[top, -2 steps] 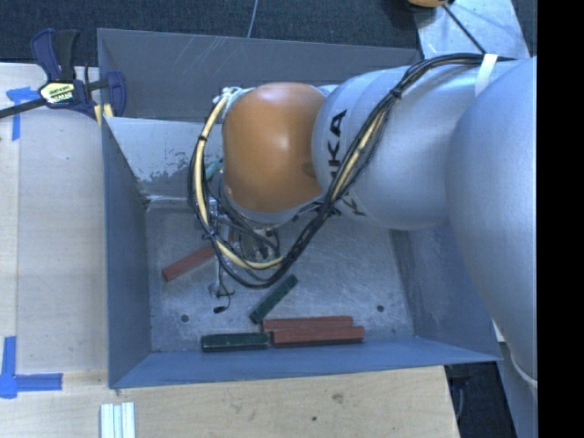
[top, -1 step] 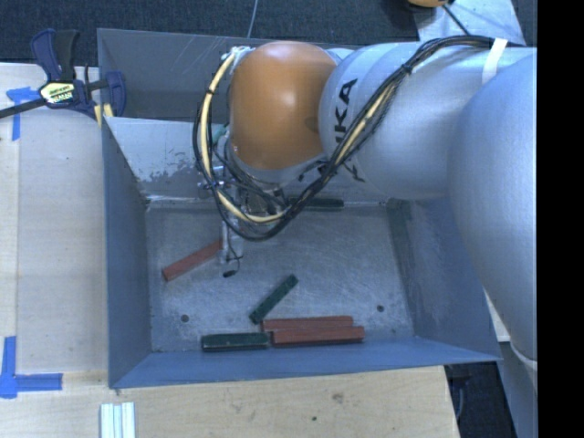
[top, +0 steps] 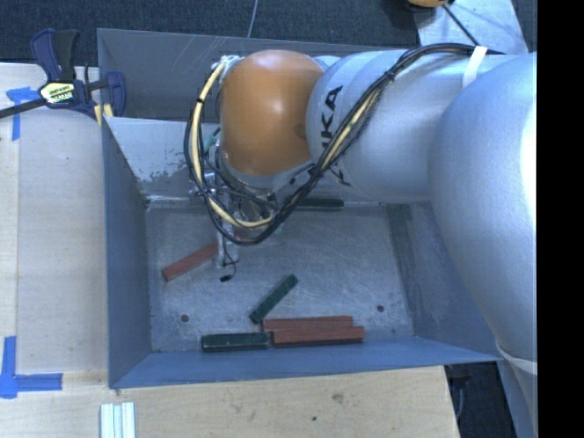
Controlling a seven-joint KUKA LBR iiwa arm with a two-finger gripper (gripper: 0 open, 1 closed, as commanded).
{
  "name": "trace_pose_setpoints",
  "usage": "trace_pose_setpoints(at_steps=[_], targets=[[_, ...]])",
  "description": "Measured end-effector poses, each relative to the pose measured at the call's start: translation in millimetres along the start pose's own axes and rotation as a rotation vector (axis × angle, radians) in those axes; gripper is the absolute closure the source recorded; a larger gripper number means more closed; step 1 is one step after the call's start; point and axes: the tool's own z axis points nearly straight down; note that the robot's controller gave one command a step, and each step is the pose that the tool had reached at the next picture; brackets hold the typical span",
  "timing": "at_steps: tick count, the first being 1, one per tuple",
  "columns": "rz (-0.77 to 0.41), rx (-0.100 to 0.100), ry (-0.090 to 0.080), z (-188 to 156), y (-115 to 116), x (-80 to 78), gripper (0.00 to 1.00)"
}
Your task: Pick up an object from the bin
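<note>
We see the gripper [top: 225,265] low in the left half of the grey bin [top: 128,272], just beside the right end of a small red-brown block [top: 189,265]. We cannot tell how wide its jaws stand. A dark green stick [top: 274,297] lies nearby, toward the front wall.

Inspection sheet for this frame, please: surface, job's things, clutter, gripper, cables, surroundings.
Surface: grey bin floor, speckled.
Job's things: short red-brown block at left, beside the gripper; two long red-brown blocks and dark green stick along the near wall; second green stick mid-floor, diagonal.
Clutter: dark stick at far wall.
Gripper: low, at the short block's right end.
Cables: yellow and black cables loop round the orange cover.
Surroundings: dark surface behind the bin.
</note>
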Motion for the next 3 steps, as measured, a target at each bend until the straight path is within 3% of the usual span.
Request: trace_pose_setpoints(at_steps=[1, 2, 3], targets=[[0.032, 0.0, 0.0, 73.2, -0.7, -5.4, 0.0], [-0.041, -0.002, -0.004, 69.9, -0.6, 1.2, 1.0], [-0.04, -0.002, -0.004, 69.9, -0.6, 1.1, 1.0]])
